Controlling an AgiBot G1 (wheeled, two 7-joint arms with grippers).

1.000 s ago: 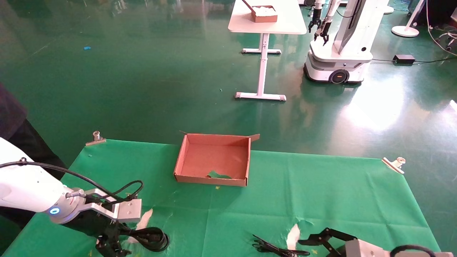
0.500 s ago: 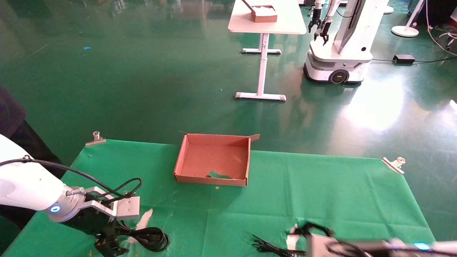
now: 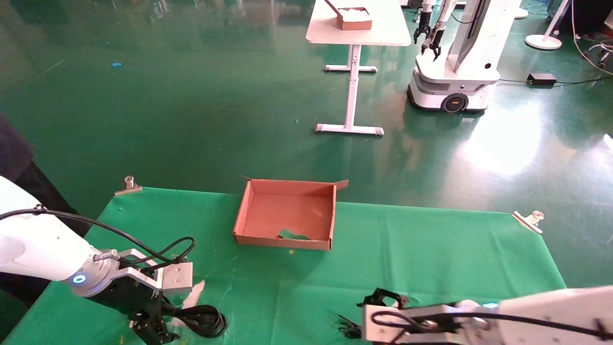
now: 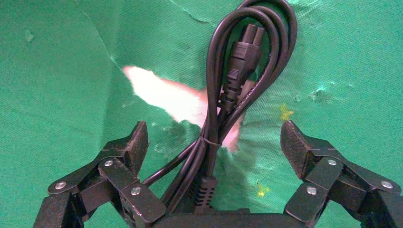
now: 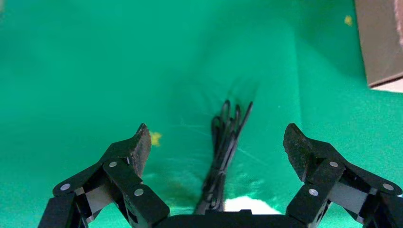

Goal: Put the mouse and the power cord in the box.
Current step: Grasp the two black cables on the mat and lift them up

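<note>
In the head view, the box (image 3: pixel 286 214) stands on the green cloth (image 3: pixel 431 249) near the far edge of the table, a little left of the middle, and nothing lies inside it; its floor has a torn place near the front wall. The left gripper (image 3: pixel 152 330) is low at the near left corner of the table, and the coiled power cord (image 3: pixel 201 320) lies just beside it on the cloth, next to a pale tear (image 3: pixel 191 294). The right gripper (image 3: pixel 383 299) is at the near edge, to the right of the middle, and a bundle of thin black wire (image 3: pixel 347 328) shows just beside it on its left. The mouse body itself cannot be found in this view. Two metal clips (image 3: pixel 129 184) hold the cloth at the far corners, and behind the table there are a white table (image 3: pixel 357 28) carrying a smaller brown box (image 3: pixel 354 18) and another white robot (image 3: pixel 459 57). In the left wrist view, the left gripper (image 4: pixel 214 142) has its fingers (image 4: pixel 135 145) wide apart, one on each side of the power cord (image 4: pixel 223 118), which lies looped over the pale tear (image 4: pixel 166 95) and is not touched by the pads. In the right wrist view, the right gripper (image 5: pixel 216 145) is also spread wide above the cloth, with the thin wire bundle (image 5: pixel 225 142) lying between the fingers (image 5: pixel 297 145) and free of them; a corner of the box (image 5: pixel 380 42) is seen farther away.
</note>
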